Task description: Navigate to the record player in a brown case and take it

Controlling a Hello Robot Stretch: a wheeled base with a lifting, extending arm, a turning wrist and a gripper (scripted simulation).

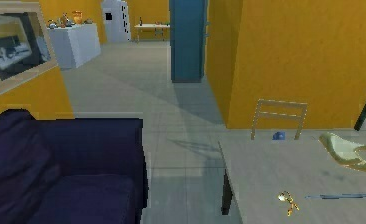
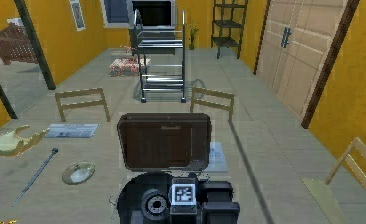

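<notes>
One record player (image 2: 163, 140) in a brown, boxy case stands at about the middle of the pale grey table (image 2: 266, 150). Its flat brown face is upright, and a white paper sheet (image 2: 218, 156) lies at its right side. My gripper (image 2: 149, 204) sits at the table's near edge, just in front of the case, beside the white marker squares (image 2: 186, 193) on my dark arm. Because the case stands on the table right behind my fingers, I cannot tell whether I have hold of anything. The round dark form there may be my gripper's body or the player's platter.

Toward the table's left end lie a small round grey plate (image 2: 78, 173), a thin dark pen (image 2: 37, 172) and a grey newspaper (image 2: 71, 130). A yellowish shallow dish (image 2: 11, 140) lies at the left edge. Along the far edge stand a wooden slat-backed chair (image 2: 81, 101) and a second wooden chair (image 2: 213, 100). A metal shelf cart (image 2: 159, 60) stands on the floor beyond them.

In the forward view a tiny blue object shows just beyond the table's far edge, and a small gold object (image 1: 288, 203) lies near the near edge. A dark blue sofa (image 1: 61, 170) is at the lower left.
</notes>
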